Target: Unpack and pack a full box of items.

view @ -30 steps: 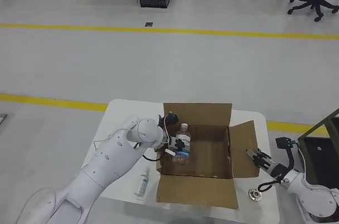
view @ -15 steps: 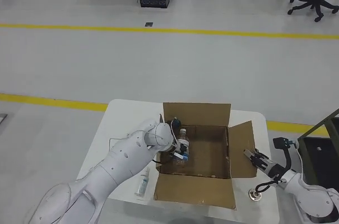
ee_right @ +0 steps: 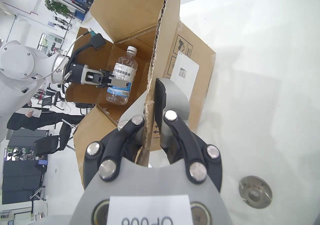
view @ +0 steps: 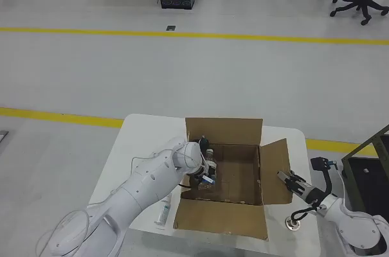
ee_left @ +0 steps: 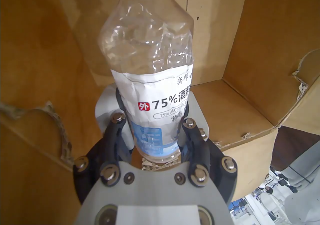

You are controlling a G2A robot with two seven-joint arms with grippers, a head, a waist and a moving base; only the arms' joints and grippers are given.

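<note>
An open cardboard box [view: 223, 218] stands on the white table [view: 143, 138]. My left gripper [view: 206, 177] is inside it by the left wall, shut on a clear bottle [view: 209, 168] with a white cap and a white and blue label. In the left wrist view the fingers [ee_left: 117, 120] clamp the bottle [ee_left: 152, 60] low on its label, above the box floor [ee_left: 232, 108]. My right gripper [ee_right: 150, 105] is shut on the edge of the box's right flap [ee_right: 167, 23]; it sits at the flap [view: 274, 170] in the top view too.
A small white spray bottle [view: 163, 209] lies on the table left of the box. A round metal flange [ee_right: 255, 192] rests on the table beside the right gripper [view: 285, 178]. A dark frame [view: 374, 148] stands off the table's right edge.
The left arm has carried the bottle further down into the box by its left wall. The box and its right flap have shifted slightly left, with the right gripper following.
</note>
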